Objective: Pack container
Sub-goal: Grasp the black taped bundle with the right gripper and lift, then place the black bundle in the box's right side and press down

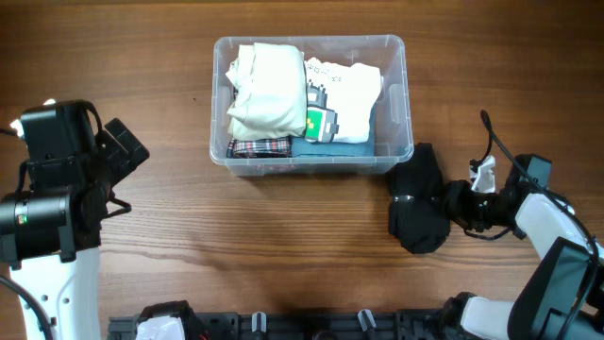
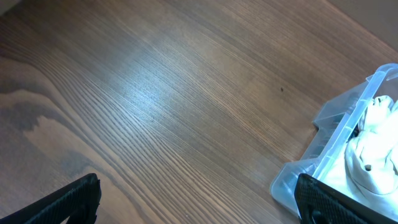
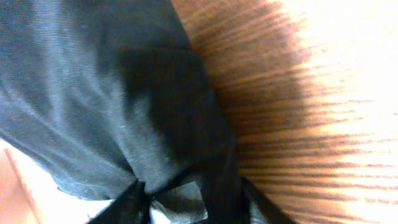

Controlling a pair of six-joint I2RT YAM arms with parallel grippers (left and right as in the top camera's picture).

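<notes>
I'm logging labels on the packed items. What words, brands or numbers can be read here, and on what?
White shirt in the container: a faint dark line of print near its top edge, too small to read.
Green and white patch at that shirt's edge: a graphic, no legible words.
Black cloth: no print shows.
Nothing else carries readable text.

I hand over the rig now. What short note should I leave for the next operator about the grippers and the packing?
Left gripper: open, empty, over the table, left of the container.
Right gripper: closing on the black garment, which lies on the table by the container's near right corner.
Done: folded clothes are in the container.
Left: put the black garment in.
</notes>
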